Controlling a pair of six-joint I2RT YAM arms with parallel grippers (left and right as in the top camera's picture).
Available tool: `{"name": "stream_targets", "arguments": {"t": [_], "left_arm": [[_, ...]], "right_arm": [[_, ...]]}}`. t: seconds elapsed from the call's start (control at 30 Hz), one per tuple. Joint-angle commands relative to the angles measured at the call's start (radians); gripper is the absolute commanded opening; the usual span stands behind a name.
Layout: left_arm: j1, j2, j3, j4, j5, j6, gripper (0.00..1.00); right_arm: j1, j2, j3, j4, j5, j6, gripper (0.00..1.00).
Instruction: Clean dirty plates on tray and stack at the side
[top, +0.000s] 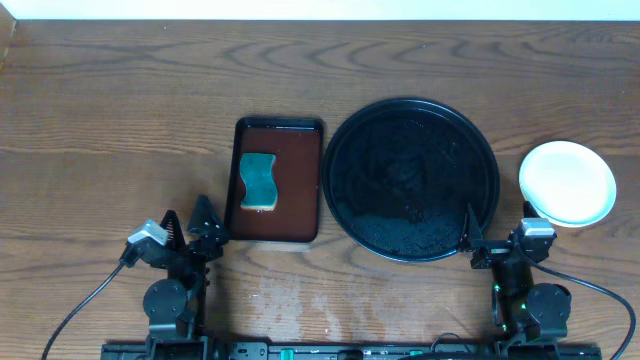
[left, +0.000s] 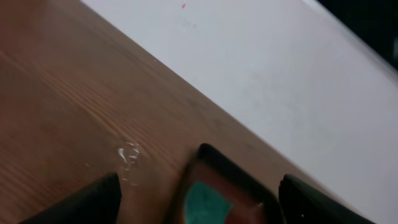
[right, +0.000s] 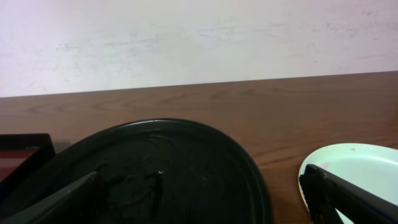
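Note:
The round black tray (top: 412, 178) lies right of centre with no plates on it; it also shows in the right wrist view (right: 186, 174). A pale mint-white plate (top: 567, 182) sits on the bare wood to the tray's right, seen too in the right wrist view (right: 354, 168); I cannot tell whether other plates lie under it. My left gripper (top: 190, 228) is open and empty at the front left. My right gripper (top: 497, 238) is open and empty near the tray's front right edge. In the wrist views the left fingers (left: 199, 208) and the right fingers (right: 199, 208) are spread apart.
A rectangular dark-brown tray (top: 300, 180) holds a green and yellow sponge (top: 259, 181) left of the black tray; it shows in the left wrist view (left: 217, 186). Wet smears mark the wood near the front edge (top: 290, 300). A white wall backs the table.

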Motion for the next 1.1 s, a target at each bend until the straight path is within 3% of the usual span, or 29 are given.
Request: {"name": "stream_targets", "arguments": {"t": [0.0,0.03,1.07], "left_arm": [[0.003,-0.009,-0.008,-0.058,0.009,0.303,0.82],[0.003,-0.009,-0.008,-0.058,0.009,0.353,0.82],[0.003,-0.007,-0.008,-0.057,0.008,0.352,0.82]], "right_arm": [[-0.003,-0.005,-0.001,-0.003,-0.007,-0.012,0.99],[-0.003,-0.005,-0.001,-0.003,-0.007,-0.012,0.99],[-0.003,-0.005,-0.001,-0.003,-0.007,-0.012,0.99]]}}
